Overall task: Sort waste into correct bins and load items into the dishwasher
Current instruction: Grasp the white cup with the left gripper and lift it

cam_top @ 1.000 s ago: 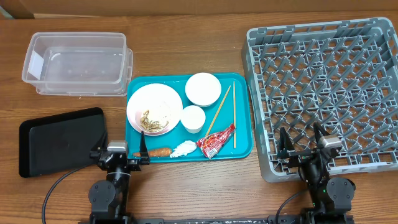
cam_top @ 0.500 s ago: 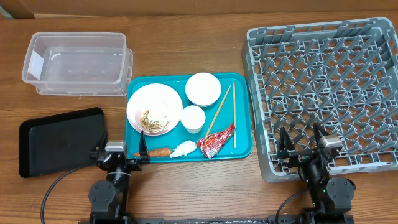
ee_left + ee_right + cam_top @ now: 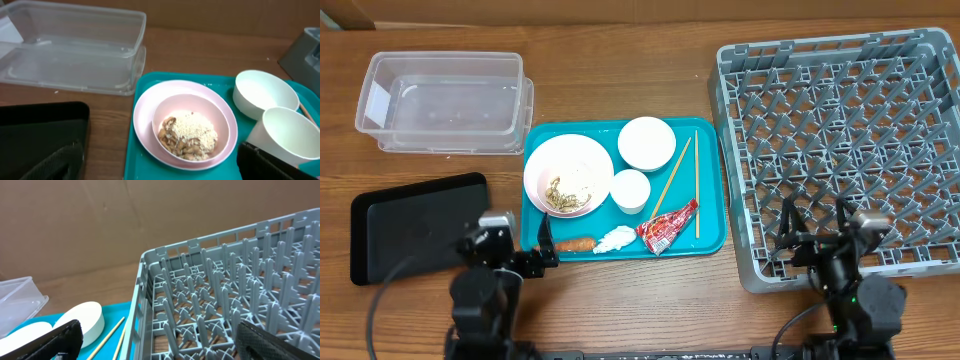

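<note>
Your left gripper [image 3: 508,250] hung well above the near edge of the table [image 3: 620,80], jaws wide apart, nothing between them. Seen from overhead, one finger was by the near right corner of the black tray [image 3: 415,225], the other just beside the left end of the carrot [image 3: 576,243]. Your right gripper [image 3: 815,232] was spread open too, holding nothing, over the near left corner of the dish rack [image 3: 840,120], which stood at the table's right. All waste and dishes lay on the teal tray [image 3: 545,140] in the middle. Along its near edge, left to right, were the carrot, the crumpled napkin [image 3: 616,239] and the red wrapper [image 3: 667,228], close together. The plate [image 3: 568,175] sat at the tray's left, food scraps [image 3: 558,196] heaped toward its near side. The left wrist view showed them in a small bowl set on the plate. The other bowl [image 3: 647,143] was at the far middle, and the cup [image 3: 631,190] just nearer, beside the plate's right rim. The chopsticks [image 3: 697,185] formed a narrow V on the tray's right, far ends close. One slanted down toward the wrapper, the other ran straight along the tray's side. The clear tub [image 3: 445,100] stood far left, and the black tray near left, apart from it.
</note>
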Robot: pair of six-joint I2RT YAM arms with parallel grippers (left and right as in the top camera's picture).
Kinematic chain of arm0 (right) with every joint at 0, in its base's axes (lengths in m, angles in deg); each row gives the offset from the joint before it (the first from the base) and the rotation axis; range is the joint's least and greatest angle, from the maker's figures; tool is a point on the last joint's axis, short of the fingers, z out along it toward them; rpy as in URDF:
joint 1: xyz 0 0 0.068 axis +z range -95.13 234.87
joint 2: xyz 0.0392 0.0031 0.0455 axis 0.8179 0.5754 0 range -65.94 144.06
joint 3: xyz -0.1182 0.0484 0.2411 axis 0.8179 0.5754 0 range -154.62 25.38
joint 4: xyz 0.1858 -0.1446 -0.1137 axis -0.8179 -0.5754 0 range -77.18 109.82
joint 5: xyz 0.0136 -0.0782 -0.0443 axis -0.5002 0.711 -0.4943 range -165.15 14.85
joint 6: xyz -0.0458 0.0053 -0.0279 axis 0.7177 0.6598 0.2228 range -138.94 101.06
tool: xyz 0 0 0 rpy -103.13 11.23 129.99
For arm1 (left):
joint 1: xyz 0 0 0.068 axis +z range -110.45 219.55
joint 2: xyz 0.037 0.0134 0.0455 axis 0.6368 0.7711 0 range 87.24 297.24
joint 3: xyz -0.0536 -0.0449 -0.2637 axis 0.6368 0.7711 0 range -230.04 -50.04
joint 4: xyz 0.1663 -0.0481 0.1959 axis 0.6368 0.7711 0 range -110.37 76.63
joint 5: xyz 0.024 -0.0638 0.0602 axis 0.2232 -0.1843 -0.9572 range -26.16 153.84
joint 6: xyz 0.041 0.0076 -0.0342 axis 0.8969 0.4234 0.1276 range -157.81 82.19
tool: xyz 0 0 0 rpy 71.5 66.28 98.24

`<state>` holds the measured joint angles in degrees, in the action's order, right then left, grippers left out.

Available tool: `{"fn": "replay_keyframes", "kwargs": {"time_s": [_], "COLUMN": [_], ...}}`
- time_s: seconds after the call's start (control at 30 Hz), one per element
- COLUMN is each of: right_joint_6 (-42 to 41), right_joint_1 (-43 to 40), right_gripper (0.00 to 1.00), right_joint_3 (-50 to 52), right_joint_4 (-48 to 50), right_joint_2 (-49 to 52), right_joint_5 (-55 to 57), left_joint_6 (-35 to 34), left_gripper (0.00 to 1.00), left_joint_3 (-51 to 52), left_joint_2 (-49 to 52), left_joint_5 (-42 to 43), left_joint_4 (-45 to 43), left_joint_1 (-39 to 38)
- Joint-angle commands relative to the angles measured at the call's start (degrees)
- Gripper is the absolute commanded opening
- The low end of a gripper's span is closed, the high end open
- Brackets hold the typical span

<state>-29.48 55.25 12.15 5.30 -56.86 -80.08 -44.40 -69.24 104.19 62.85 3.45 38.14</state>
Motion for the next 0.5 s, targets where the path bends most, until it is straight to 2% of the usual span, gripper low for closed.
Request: {"fn": "replay_keyframes", "kwargs": {"time_s": [0.0, 0.13, 0.27, 0.4, 0.47], "right_joint_6": [-0.61, -0.61, -0.59, -0.59, -0.61], "right_joint_1": [-0.02, -0.02, -0.02, -0.02, -0.02], "right_gripper": [1.00, 1.00, 1.00, 1.00, 1.00], "right_joint_3": [-7.26, -16.44, -27.39, -36.98, -39.17], "right_joint_4": [-2.62, -8.98, -17.86, -27.52, -29.49], "right_joint_2": [7.65, 18.29, 28.61, 37.31, 40.68], "right_joint_5": [1.42, 1.40, 0.31, -1.16, -1.18], "left_joint_6": [-1.29, -0.42, 2.54, 2.29, 2.32], "left_gripper": [1.00, 1.00, 1.00, 1.00, 1.00], "left_joint_3": [-9.40, -20.61, -32.61, -43.04, -45.59], "left_joint_2": [9.16, 21.22, 32.28, 40.92, 43.80], "left_joint_5": [2.71, 6.78, 11.72, 15.02, 14.60], "left_joint_4": [3.82, 12.74, 25.94, 39.80, 43.54], "left_joint_1": [0.31, 0.31, 0.31, 0.31, 0.31]}}
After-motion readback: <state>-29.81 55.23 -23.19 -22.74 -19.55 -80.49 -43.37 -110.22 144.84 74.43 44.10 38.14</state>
